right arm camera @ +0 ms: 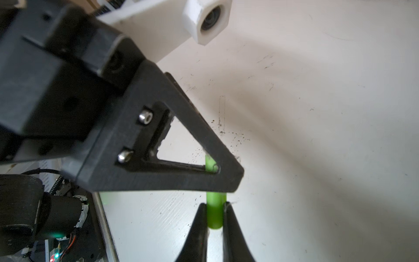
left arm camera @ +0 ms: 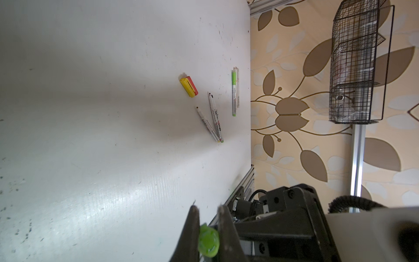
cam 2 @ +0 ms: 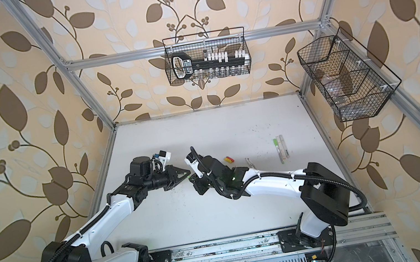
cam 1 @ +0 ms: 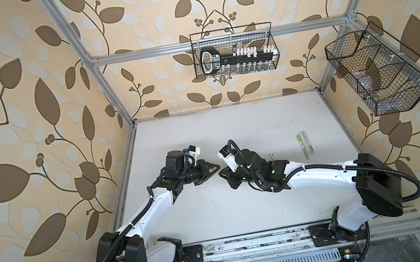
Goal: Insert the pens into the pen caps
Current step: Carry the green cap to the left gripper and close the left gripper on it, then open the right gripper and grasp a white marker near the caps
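Both grippers meet above the middle of the white table [cam 1: 245,204]. My right gripper [right arm camera: 214,205] is shut on a lime green pen cap [right arm camera: 214,215], a short tube that runs up into the left gripper's fingers [right arm camera: 222,158]. In the left wrist view the same cap [left arm camera: 208,241] shows end-on, pinched by my left gripper [left arm camera: 209,208]. In both top views the grippers [cam 1: 217,169] [cam 2: 191,179] touch tips. Two thin white pens [left arm camera: 214,118] lie crossed. A green-capped pen and pale grey markers [left arm camera: 234,90] [cam 1: 304,145] lie side by side. Yellow and red caps [left arm camera: 188,87] [cam 2: 228,159] lie together.
A black wire basket [cam 1: 234,51] holding a black and white tool hangs on the back wall. Another wire basket [cam 1: 379,70] hangs on the right wall. Aluminium frame posts stand at the table's corners, and a metal rail [cam 1: 252,242] runs along the front edge.
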Controlling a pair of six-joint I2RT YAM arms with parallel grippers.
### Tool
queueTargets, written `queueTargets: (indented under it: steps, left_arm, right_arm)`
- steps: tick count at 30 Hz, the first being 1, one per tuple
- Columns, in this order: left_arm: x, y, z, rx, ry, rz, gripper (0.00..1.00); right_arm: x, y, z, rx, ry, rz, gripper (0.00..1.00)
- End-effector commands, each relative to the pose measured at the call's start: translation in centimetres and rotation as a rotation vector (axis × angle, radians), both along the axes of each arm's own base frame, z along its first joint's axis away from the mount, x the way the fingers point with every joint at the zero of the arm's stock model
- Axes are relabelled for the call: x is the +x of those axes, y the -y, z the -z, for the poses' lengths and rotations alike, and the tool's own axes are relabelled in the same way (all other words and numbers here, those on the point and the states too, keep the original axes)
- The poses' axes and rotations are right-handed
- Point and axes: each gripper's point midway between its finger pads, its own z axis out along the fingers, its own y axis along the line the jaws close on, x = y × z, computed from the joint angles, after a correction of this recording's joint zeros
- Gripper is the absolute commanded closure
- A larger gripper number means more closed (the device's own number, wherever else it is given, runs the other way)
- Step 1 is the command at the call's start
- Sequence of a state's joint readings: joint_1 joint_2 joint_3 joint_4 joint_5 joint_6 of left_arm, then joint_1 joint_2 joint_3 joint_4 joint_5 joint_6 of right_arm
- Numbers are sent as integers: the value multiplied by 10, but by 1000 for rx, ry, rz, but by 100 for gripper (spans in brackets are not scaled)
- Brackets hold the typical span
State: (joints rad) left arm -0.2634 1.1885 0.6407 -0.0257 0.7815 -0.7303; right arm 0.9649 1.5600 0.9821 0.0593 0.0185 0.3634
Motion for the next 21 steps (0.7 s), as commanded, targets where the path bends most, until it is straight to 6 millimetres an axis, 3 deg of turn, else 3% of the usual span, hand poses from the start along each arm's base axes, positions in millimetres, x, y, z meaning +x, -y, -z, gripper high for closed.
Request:
queueTargets:
  steps: [1,6,9,17,21]
  left_arm:
    - [1,-1,-4,47,27,7,97]
    - [5,-11,-4,125,32,-28,100]
    - [5,-20,-5,190,37,-46,100]
    - [-9,-35,-14,300,40,-25,100]
    - [-19,-34,-16,300,33,13,100]
  right_arm:
    - [8,-7,-20,30,21,24,86]
    - [6,5,-12,-7,-13,36,75]
    - [8,30,-2,-42,-39,65,61]
    - [19,144,60,-274,-221,282,44]
    - [20,183,80,-385,-286,355,43]
